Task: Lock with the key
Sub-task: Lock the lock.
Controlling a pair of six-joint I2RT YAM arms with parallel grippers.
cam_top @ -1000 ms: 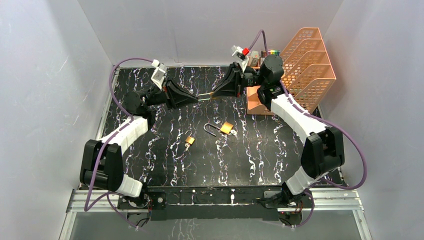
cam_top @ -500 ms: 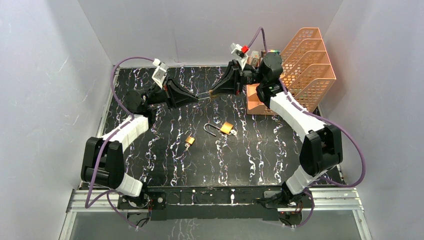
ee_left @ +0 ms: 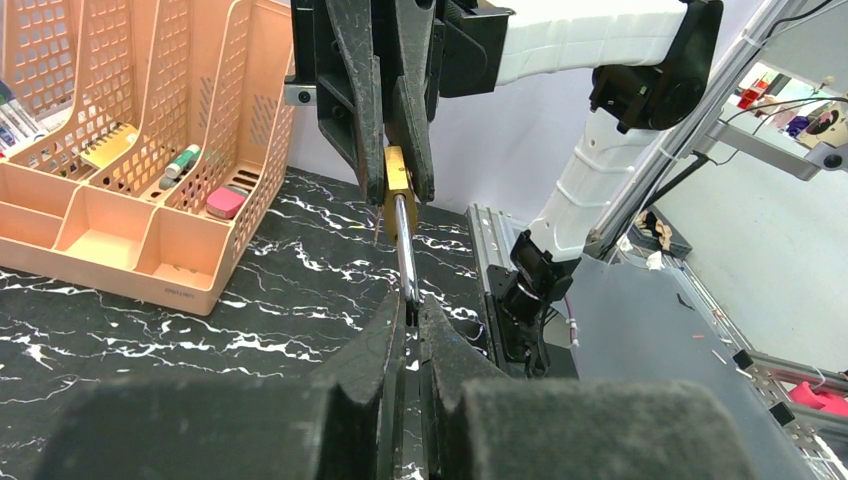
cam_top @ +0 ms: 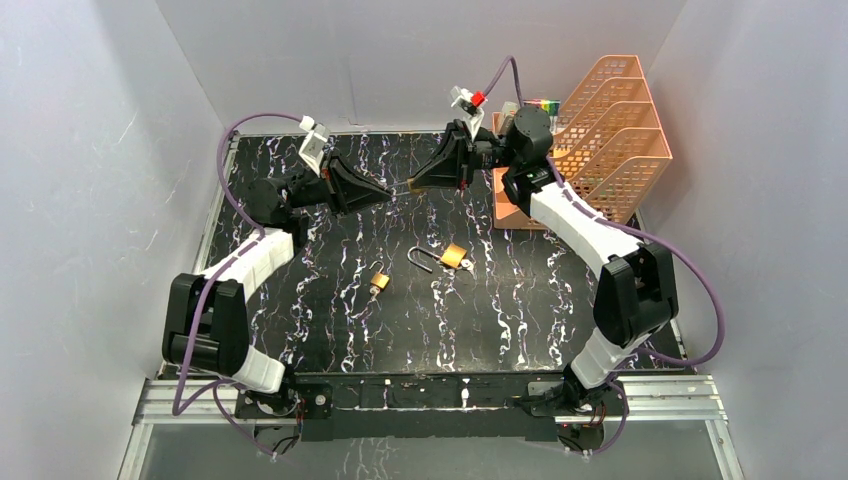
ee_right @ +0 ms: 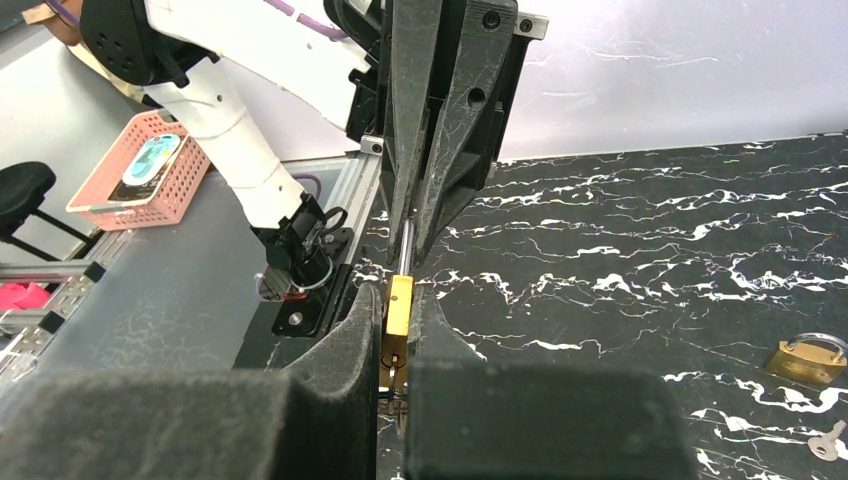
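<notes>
The brass padlock (cam_top: pixel 411 186) is held in the air above the far middle of the table (cam_top: pixel 300 330), gripped from both sides. The right end effector (ee_right: pixel 398 300) is pressed together on the brass body, and the left end effector (ee_left: pixel 412 320) pinches the end of the steel shackle (ee_left: pixel 404 255), so the lock spans the short gap between the two sets of fingertips. Something small hangs under the body in the right wrist view; it may be a key in the keyhole, but the fingers hide too much to tell. Near the table's centre lies a second padlock (cam_top: pixel 452 256) with its shackle swung open and a loose key (cam_top: pixel 466 266) just beside it. A small padlock (cam_top: pixel 379 281) lies near it to the left. An orange organizer (cam_top: pixel 610 130) stands at the far right corner, with small items in its taller compartments.
</notes>
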